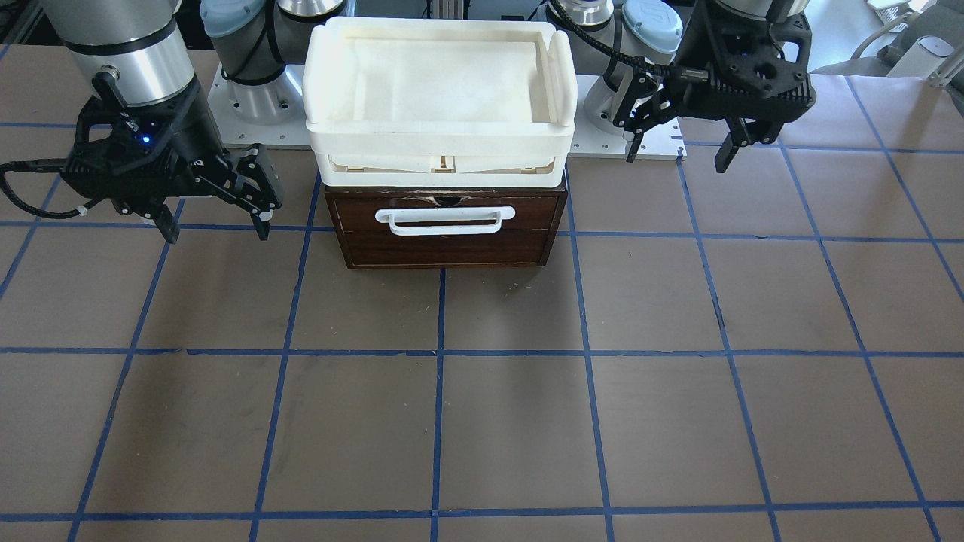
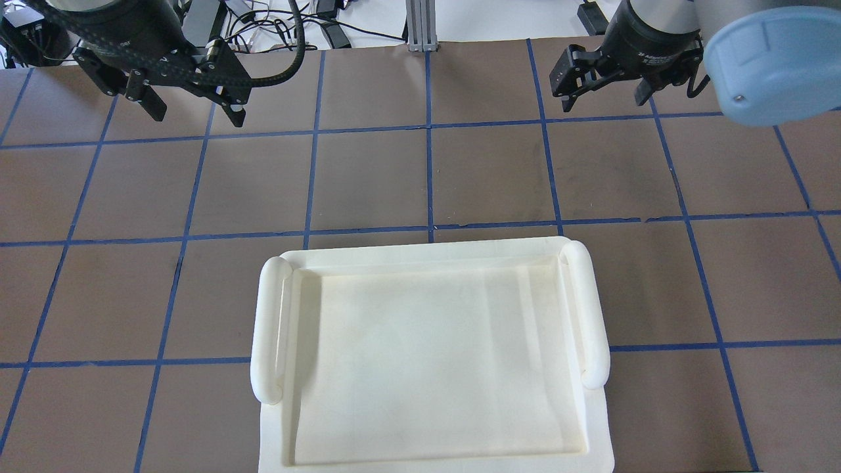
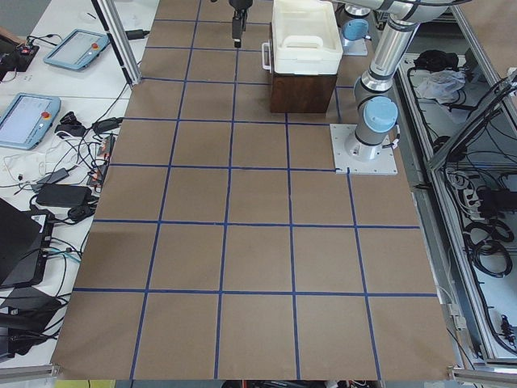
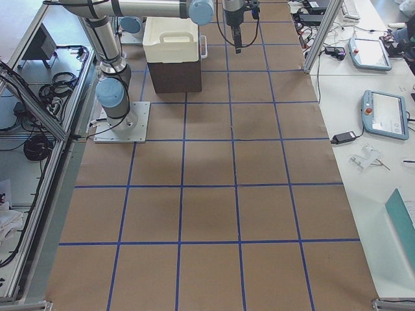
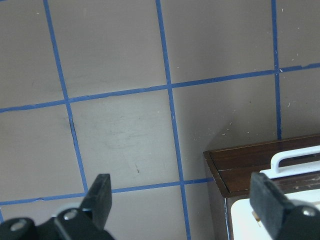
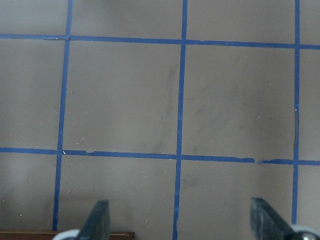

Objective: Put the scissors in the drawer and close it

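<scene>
The dark-brown drawer (image 1: 452, 248) with its white bar handle (image 1: 444, 220) sits pushed in, flush with its box, at the table's middle near the robot. Its corner also shows in the left wrist view (image 5: 235, 165). The scissors show in no view. My left gripper (image 1: 678, 159) hangs open and empty above the table beside the box; in the overhead view it is at the upper left (image 2: 196, 115). My right gripper (image 1: 217, 232) is open and empty on the box's other side, at the upper right in the overhead view (image 2: 603, 97).
A white plastic tray (image 1: 440, 139) rests on top of the drawer box and hides it from above (image 2: 269, 328). The brown table has a blue tape grid (image 1: 437, 352). The arm bases (image 1: 248, 83) stand behind the box.
</scene>
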You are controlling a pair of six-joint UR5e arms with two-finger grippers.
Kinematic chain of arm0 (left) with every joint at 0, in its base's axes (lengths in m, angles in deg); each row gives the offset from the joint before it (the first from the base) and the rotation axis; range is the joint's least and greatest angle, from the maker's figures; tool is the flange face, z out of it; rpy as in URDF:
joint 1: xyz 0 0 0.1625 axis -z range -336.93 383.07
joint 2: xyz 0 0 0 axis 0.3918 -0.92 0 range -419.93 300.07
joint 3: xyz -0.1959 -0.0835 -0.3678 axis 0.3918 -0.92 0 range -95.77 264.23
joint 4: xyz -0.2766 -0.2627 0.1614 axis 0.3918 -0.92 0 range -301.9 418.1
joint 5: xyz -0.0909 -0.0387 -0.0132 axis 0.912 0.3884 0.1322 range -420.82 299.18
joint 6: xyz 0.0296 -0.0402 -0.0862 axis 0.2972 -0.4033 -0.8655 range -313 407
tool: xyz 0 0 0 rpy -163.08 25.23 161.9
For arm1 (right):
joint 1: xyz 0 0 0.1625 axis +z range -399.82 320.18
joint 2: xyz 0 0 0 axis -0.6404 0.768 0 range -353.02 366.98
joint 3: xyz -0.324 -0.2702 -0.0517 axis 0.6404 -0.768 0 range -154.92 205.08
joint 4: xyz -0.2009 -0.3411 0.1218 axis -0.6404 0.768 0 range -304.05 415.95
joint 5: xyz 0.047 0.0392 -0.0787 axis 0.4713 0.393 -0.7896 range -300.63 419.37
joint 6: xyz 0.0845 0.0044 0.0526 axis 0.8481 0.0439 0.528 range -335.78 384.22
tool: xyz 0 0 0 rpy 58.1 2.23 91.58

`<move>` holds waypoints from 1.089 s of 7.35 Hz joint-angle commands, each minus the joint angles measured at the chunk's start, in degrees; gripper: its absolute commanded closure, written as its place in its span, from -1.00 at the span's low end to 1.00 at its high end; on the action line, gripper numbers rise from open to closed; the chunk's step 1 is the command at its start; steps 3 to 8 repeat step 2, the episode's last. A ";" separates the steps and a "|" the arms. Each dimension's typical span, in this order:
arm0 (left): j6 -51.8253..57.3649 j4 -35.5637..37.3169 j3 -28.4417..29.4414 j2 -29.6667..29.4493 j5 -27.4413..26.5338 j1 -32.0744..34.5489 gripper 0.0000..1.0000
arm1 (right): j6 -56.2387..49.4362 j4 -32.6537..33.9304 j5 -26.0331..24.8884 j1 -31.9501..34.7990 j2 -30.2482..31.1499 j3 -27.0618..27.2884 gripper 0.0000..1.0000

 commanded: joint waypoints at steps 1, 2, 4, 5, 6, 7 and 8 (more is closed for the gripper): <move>-0.04 0.09 0.04 -0.26 0.42 0.04 -1.00 | 0.15 0.00 -0.03 0.05 0.01 0.00 -1.00; -0.04 0.17 -0.05 -0.09 0.34 0.05 -1.00 | 0.33 0.00 -0.03 0.05 0.01 0.00 -1.00; -0.04 0.17 -0.05 -0.09 0.34 0.05 -1.00 | 0.33 0.00 -0.03 0.05 0.01 0.00 -1.00; -0.04 0.17 -0.05 -0.09 0.34 0.05 -1.00 | 0.33 0.00 -0.03 0.05 0.01 0.00 -1.00; -0.04 0.17 -0.05 -0.09 0.34 0.05 -1.00 | 0.33 0.00 -0.03 0.05 0.01 0.00 -1.00; -0.04 0.17 -0.05 -0.09 0.34 0.05 -1.00 | 0.33 0.00 -0.03 0.05 0.01 0.00 -1.00; -0.04 0.17 -0.05 -0.09 0.34 0.05 -1.00 | 0.33 0.00 -0.03 0.05 0.01 0.00 -1.00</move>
